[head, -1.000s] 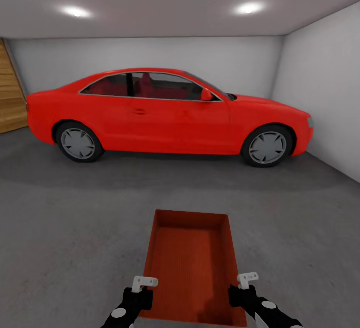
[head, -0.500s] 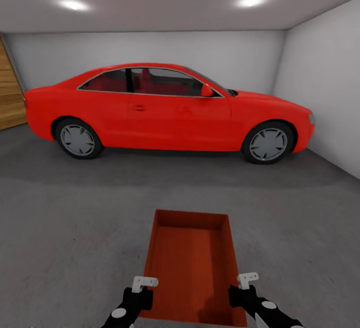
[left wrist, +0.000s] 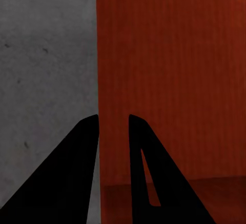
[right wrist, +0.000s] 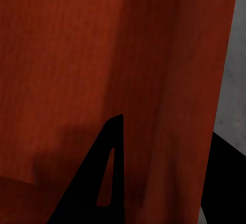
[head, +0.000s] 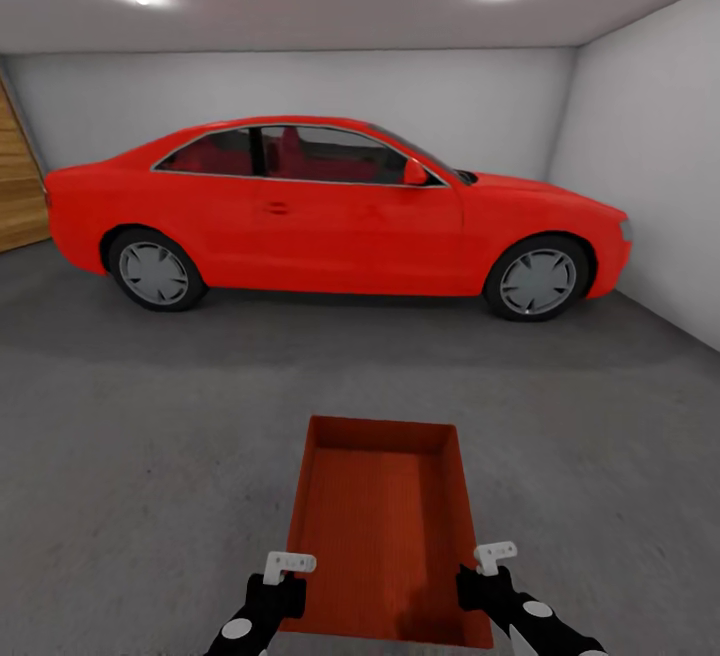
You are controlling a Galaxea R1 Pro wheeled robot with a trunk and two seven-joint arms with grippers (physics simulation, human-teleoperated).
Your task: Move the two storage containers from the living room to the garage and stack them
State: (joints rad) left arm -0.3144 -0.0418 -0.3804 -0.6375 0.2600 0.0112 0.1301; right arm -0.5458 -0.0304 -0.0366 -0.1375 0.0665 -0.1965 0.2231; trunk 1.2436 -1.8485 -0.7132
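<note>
One orange-red storage container (head: 380, 526) is held in front of me, open side up and empty, above the dark grey garage floor (head: 150, 436). My left gripper (head: 285, 586) is shut on its left wall near the close corner. My right gripper (head: 478, 581) is shut on its right wall. In the left wrist view, the left gripper (left wrist: 113, 126) straddles the thin wall of the container (left wrist: 174, 80), with grey floor (left wrist: 46, 55) beside it. In the right wrist view, the right gripper (right wrist: 166, 131) clamps the opposite wall of the container (right wrist: 77, 55).
A big red car (head: 330, 216) stands side-on across the back of the garage. A white wall (head: 650, 166) closes the right side, and a wood-panelled door (head: 20, 186) is at the far left. Open grey floor lies between me and the car.
The whole head view has shifted: the car sits slightly higher and larger, so the camera has moved. The container and both grippers keep the same place in the view.
</note>
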